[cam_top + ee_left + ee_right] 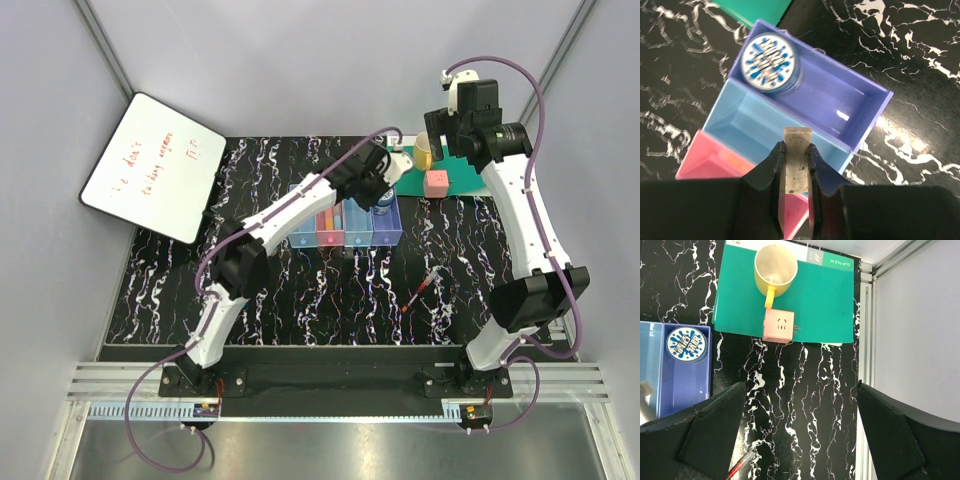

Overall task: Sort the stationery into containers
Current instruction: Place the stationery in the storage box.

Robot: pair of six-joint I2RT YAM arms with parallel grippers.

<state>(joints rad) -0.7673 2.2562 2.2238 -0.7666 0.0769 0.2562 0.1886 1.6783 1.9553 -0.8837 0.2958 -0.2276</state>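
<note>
The bases of the left arm [250,260] and the right arm [520,210] are bolted at the near edge of the black marbled table [300,300]. At the far left a whiteboard [150,165] is propped at a tilt. The left arm is stretched out over the row of trays [345,225]. The left gripper [796,146] is clamped on a beige speckled eraser [797,162], which is held upright above the light blue tray [755,120], between the pink tray [710,160] and the purple tray [840,100]. A round blue-white patterned tin [769,62] is set in the far end of the purple tray. To the right and nearer, a red pen [420,290] is left lying on the table, well apart from the trays. Further right, a yellow cup [775,267] and a pink cube [778,326] are placed on a green folder [815,300], the cube just beside the cup's handle. The right gripper [800,420] is held high above the table's right side, its fingers spread wide apart with nothing gripped.
</note>
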